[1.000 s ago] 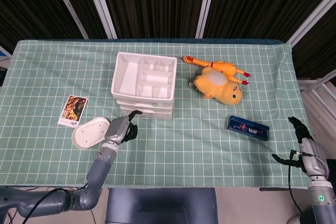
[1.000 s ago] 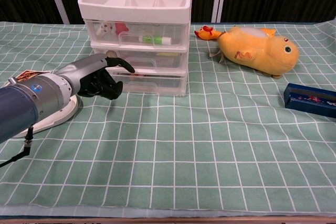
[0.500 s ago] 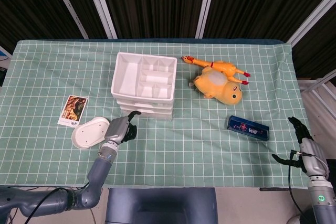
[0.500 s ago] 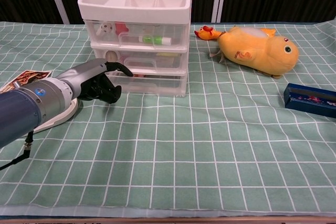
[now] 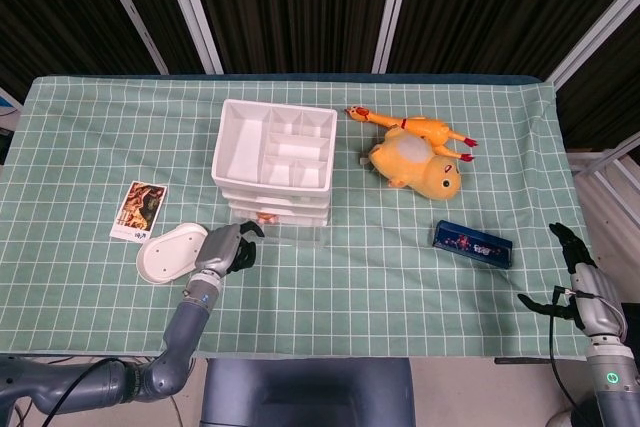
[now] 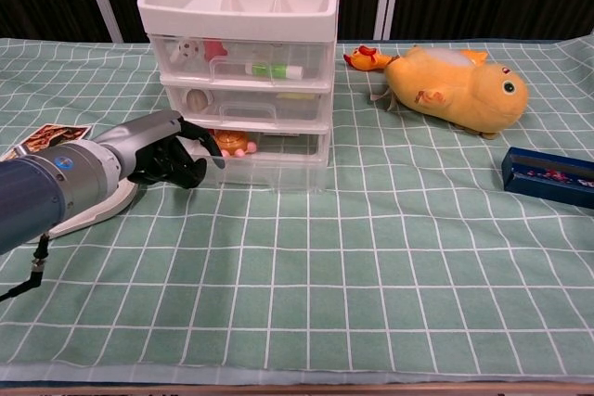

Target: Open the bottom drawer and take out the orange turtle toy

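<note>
- Chest view: the bottom drawer stands partly pulled out of the one white three-drawer cabinet; the orange turtle toy lies in its left end
- The left hand, fingers curled at the drawer front and holding nothing I can make out, sits just left of the single turtle
- The right hand hangs spread and empty, well apart at the table's right edge; the left is plainly nearer
</note>
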You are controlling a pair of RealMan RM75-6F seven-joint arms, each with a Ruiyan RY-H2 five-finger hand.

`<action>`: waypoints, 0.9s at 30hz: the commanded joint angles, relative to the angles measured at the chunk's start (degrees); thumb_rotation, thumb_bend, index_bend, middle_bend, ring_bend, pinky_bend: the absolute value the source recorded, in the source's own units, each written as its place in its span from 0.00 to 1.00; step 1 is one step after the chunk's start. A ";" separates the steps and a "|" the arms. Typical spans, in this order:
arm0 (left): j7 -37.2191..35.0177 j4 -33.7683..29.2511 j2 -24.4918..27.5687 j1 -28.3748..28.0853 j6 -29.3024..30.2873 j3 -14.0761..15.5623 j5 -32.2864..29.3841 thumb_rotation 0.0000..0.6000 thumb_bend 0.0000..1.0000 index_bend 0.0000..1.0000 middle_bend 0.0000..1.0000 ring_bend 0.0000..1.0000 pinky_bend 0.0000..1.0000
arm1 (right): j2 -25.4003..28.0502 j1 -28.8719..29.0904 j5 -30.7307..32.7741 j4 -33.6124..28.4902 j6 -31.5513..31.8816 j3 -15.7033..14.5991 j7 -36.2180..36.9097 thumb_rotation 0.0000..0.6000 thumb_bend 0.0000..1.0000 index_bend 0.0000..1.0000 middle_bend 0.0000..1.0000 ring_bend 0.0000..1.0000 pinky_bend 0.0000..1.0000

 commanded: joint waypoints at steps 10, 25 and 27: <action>0.70 -9.19 6.22 3.36 1.23 4.13 0.81 1.00 0.62 0.45 0.92 0.96 1.00 | -0.01 -0.03 0.02 -0.10 0.08 0.03 -0.03 1.00 0.09 0.00 0.00 0.00 0.18; 0.55 -14.31 9.32 5.46 3.37 6.60 5.00 1.00 0.42 0.37 0.93 0.96 1.00 | 0.03 -0.06 0.10 -0.18 0.08 0.07 0.00 1.00 0.10 0.00 0.00 0.00 0.18; 1.00 -14.30 9.42 5.31 3.83 6.43 5.83 1.00 0.37 0.35 0.93 0.96 1.00 | 0.03 -0.08 0.05 -0.17 0.13 0.06 0.02 1.00 0.10 0.00 0.00 0.00 0.18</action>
